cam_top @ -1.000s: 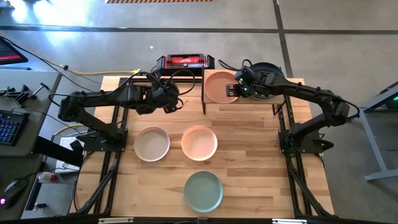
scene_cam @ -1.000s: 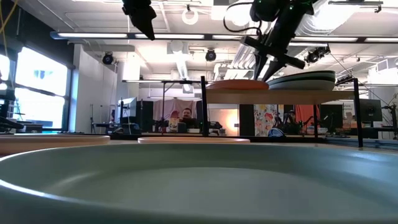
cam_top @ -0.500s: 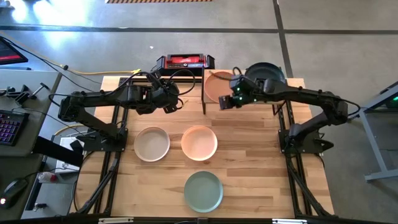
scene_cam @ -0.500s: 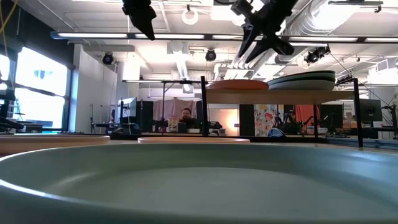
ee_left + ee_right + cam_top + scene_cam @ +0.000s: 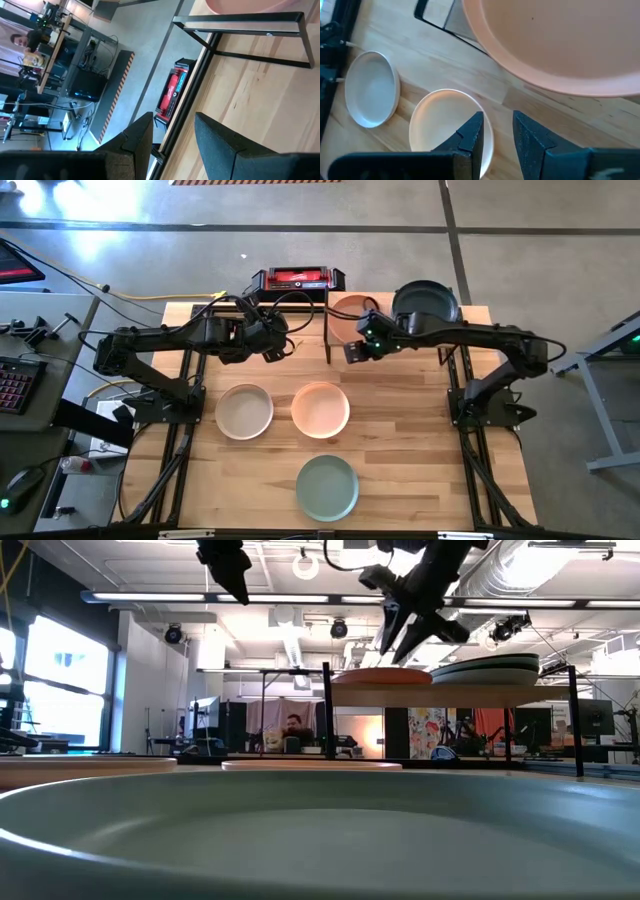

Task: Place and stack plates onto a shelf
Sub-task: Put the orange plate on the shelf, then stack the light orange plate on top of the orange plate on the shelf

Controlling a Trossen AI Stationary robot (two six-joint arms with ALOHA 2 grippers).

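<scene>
The counter (image 5: 420, 450) carries three loose plates: a cream plate (image 5: 244, 411), a peach plate (image 5: 320, 409) and a sage plate (image 5: 327, 486) nearest the front. At the back, the shelf (image 5: 330, 340) holds a terracotta plate (image 5: 347, 313) beside a dark stack (image 5: 426, 302). The right gripper (image 5: 355, 350) hangs just off the shelf's front edge, fingers (image 5: 470, 134) a little apart with nothing between them. Risk here: a low swing toward the peach plate could clip the shelf leg or nudge the terracotta plate askew. The left gripper (image 5: 272, 346) waits near the shelf's left side, its fingers (image 5: 217, 145) parted and empty, close enough to crowd the right arm's path.
</scene>
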